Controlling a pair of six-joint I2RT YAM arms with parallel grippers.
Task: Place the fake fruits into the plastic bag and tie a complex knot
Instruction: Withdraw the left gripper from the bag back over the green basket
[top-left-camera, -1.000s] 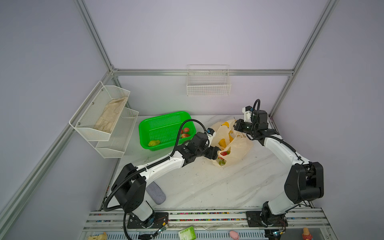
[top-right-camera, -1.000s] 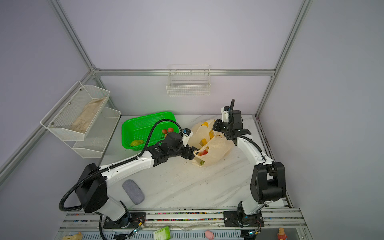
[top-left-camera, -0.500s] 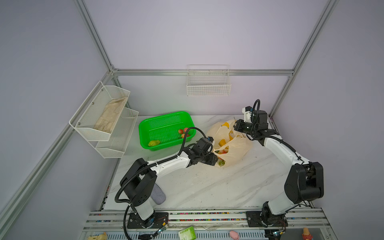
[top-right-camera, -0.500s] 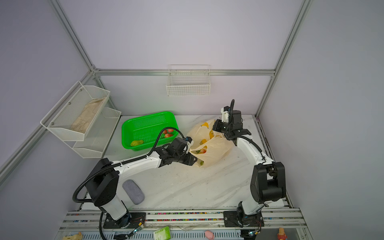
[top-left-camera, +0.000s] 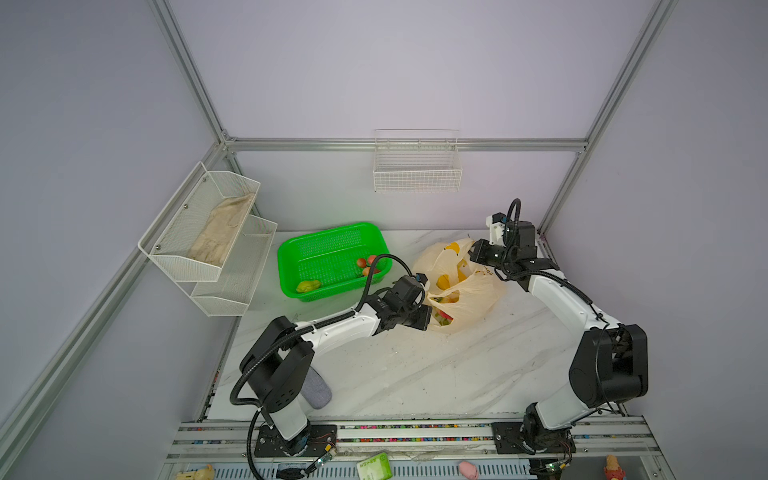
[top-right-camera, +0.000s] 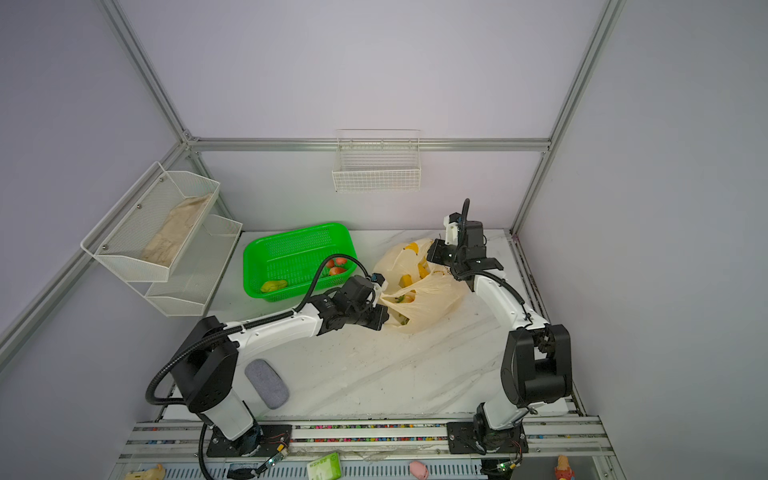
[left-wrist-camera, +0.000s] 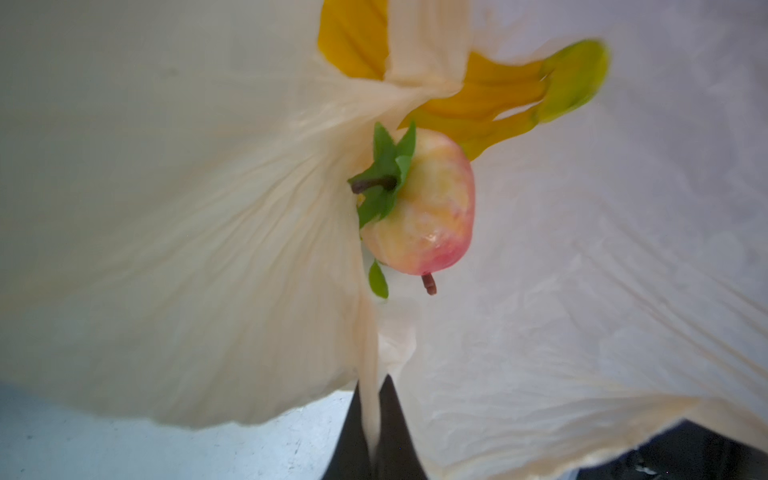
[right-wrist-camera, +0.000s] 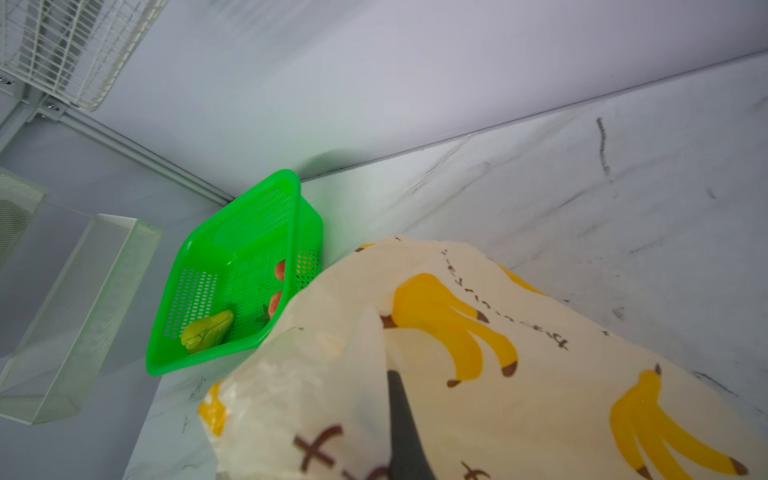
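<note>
While both arms close in on the sack, read the marble-patterned counter (top-left-camera: 415, 374) as a dial with your rail edge at 6.

- Thin cream plastic bag (top-left-camera: 478, 299) (top-right-camera: 432, 307), printed with yellow bananas and dark lettering: at about 2 o'clock, its mouth stretched between the two arms.
- Left pincer (top-left-camera: 429, 309) (left-wrist-camera: 371, 399): at the bag's 8 o'clock edge. Your wrist view shows both dark fingers together on a gathered strip of the film.
- Right pincer (top-left-camera: 476, 255): at the bag's 12 o'clock edge, clamped on the rim. Film drapes over it, so its wrist view shows only one dark finger (right-wrist-camera: 401, 415).
- Inside the bag: a pink-and-yellow toy fruit with a green leafy cap (left-wrist-camera: 424, 208), touching a yellow toy banana bunch (left-wrist-camera: 478, 99).
- Bright green perforated plastic basket (top-left-camera: 332, 249) (right-wrist-camera: 232, 232): at 11 o'clock, just beside the bag.
- Not yet bagged: red toy fruits (top-left-camera: 365, 264) in the basket's 4 o'clock corner, and a yellow-green toy fruit (top-left-camera: 307, 286) (right-wrist-camera: 208, 332) at its 7 o'clock corner.
</note>
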